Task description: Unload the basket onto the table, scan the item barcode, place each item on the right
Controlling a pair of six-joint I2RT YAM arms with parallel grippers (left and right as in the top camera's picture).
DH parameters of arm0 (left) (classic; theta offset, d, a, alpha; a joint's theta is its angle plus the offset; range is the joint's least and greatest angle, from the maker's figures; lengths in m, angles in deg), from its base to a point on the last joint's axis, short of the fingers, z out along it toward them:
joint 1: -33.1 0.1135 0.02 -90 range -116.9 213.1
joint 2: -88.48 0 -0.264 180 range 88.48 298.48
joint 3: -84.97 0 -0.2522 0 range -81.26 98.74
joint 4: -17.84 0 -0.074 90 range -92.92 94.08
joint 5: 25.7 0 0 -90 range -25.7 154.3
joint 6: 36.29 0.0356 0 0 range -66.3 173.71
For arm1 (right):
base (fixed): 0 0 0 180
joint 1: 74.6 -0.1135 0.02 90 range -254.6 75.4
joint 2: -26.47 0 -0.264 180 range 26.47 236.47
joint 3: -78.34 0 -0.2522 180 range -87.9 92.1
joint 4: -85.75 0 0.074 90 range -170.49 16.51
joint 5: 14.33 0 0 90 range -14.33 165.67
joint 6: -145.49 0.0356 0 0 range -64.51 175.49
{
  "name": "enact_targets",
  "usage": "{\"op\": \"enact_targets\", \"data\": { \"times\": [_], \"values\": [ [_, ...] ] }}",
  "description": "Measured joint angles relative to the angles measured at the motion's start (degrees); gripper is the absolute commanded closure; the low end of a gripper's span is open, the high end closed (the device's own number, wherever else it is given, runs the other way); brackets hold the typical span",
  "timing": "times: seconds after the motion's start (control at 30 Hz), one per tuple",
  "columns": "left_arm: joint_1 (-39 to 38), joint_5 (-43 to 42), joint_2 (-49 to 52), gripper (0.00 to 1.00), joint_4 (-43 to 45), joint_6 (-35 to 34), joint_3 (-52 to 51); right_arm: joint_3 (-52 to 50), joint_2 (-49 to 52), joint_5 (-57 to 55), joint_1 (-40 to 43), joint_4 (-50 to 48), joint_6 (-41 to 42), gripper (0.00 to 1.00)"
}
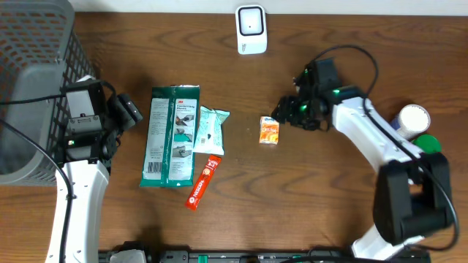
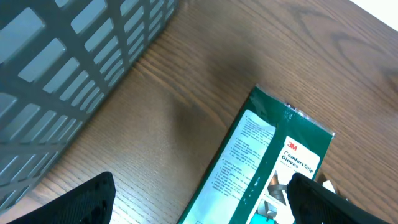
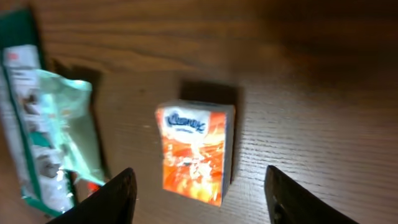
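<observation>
Right tool parted, fingers either side of the orange tissue pack, touching neither edge; plain only from the right wrist. Pack flat on the tabletop, between the pale green pouch and that tool. Scanner at the far edge, visible from overhead alone. Left tool wide, holding nothing, left of the green glove packet, near the basket.

Overhead looks straight down on the whole table. Both wrist views sit close: left shares the green packet at nine o'clock, right shares the tissue pack just three o'clock of centre.
</observation>
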Motion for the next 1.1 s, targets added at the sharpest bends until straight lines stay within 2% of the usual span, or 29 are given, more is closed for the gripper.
{"op": "enact_targets", "data": {
  "times": [0.2,0.43,0.6,0.77,0.83,0.87,1.1],
  "values": [
    [0.0,0.0,0.0,0.12,0.0,0.0,0.0,-0.9,3.8,-0.1,-1.8,0.1,2.6,0.43],
    [0.0,0.0,0.0,0.12,0.0,0.0,0.0,-2.0,3.8,-2.5,-2.8,-0.9,4.3,0.61],
    [0.0,0.0,0.0,0.12,0.0,0.0,0.0,-5.3,3.8,-3.4,-2.8,-6.4,5.5,0.64],
    [0.0,0.0,0.0,0.12,0.0,0.0,0.0,-7.9,3.8,-1.1,-2.8,-12.3,6.3,0.84],
    [0.0,0.0,0.0,0.12,0.0,0.0,0.0,-7.9,3.8,-0.9,-2.8,-12.7,6.1,0.97],
    [0.0,0.0,0.0,0.12,0.0,0.0,0.0,-7.9,3.7,-0.7,-2.8,-12.9,6.1,0.99],
    [0.0,0.0,0.0,0.12,0.0,0.0,0.0,-8.7,2.0,4.2,0.0,-12.4,4.5,0.99]
  ]
}}
